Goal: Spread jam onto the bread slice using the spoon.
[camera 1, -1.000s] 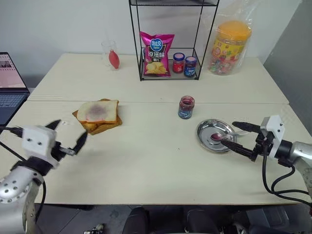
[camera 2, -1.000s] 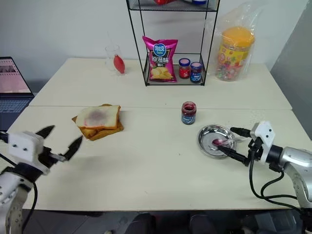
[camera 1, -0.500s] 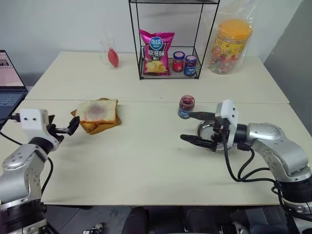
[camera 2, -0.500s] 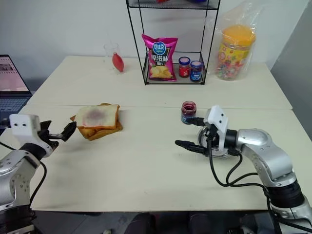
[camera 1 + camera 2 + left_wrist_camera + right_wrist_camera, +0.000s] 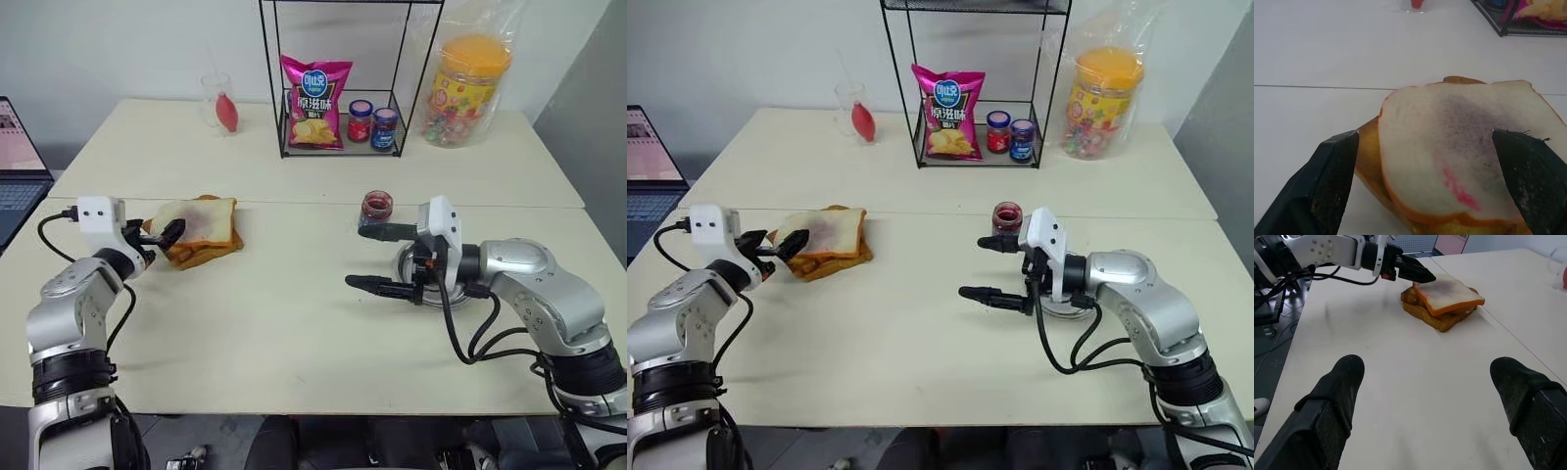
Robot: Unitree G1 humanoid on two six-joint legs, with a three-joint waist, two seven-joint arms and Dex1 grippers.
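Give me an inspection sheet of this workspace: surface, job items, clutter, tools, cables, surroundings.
Surface: pale table, seam across the middle.
Job's things: bread slice, jam-stained, atop toasted slices; jam jar open; spoon not made out.
Clutter: metal plate behind right arm; wire rack with chip bag and two lidded jars; candy jar; glass.
Grippers: left tool open, straddling the bread; right tool open, empty, above table.
Cables: black leads along both arms.
Surroundings: laptop at left; white wall.

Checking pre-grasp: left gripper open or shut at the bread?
Open. The left gripper has its two black fingers spread wide either side of the bread slice, not closed on it.
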